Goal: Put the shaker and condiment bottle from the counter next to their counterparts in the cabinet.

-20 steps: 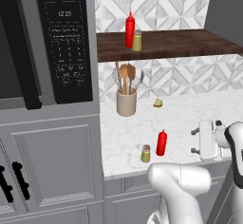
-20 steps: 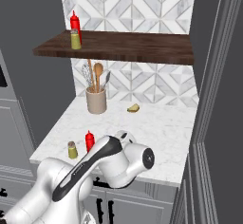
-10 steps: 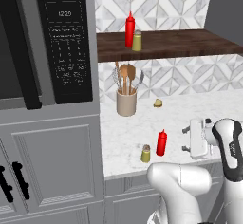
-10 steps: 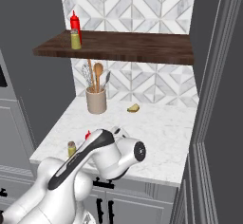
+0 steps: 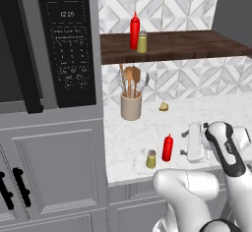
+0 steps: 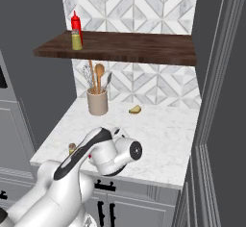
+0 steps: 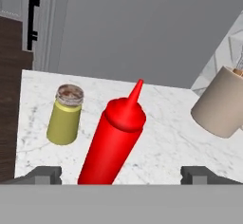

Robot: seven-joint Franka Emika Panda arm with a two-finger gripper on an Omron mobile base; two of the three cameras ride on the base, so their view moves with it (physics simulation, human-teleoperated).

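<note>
The slim bright red squeeze bottle (image 5: pixel 168 148) with its pointed nozzle stands upright near the front edge of the white marble-patterned counter (image 5: pixel 147 128); just beside it, on the side toward the tall grey cabinet wall with the black microwave (image 5: pixel 66 44), stands the small olive-yellow shaker (image 5: pixel 151 159) with a grey-silver cap — the two are close but not touching. On the red bottle's other side the two-finger gripper (image 5: pixel 196 142) of the white arm hangs low over the counter, its jaws spread wide and holding nothing; in the hand view the red bottle (image 7: pixel 114 140) rises between the two dark fingertips (image 7: pixel 45 174), apart from both, with the shaker (image 7: pixel 66 115) off to one side of it. Behind the red bottle, toward the patterned tile wall, sits a beige round utensil crock (image 5: pixel 131 106) full of wooden spoons; to the right of the crock a small yellowish morsel (image 5: pixel 164 107) lies on the marble. Above the crock runs the long dark brown wooden shelf board (image 5: pixel 197 43); at its microwave end stand a second red squeeze bottle (image 5: pixel 134 30) and a second olive-yellow shaker (image 5: pixel 142 43) — close together, both upright.
</note>
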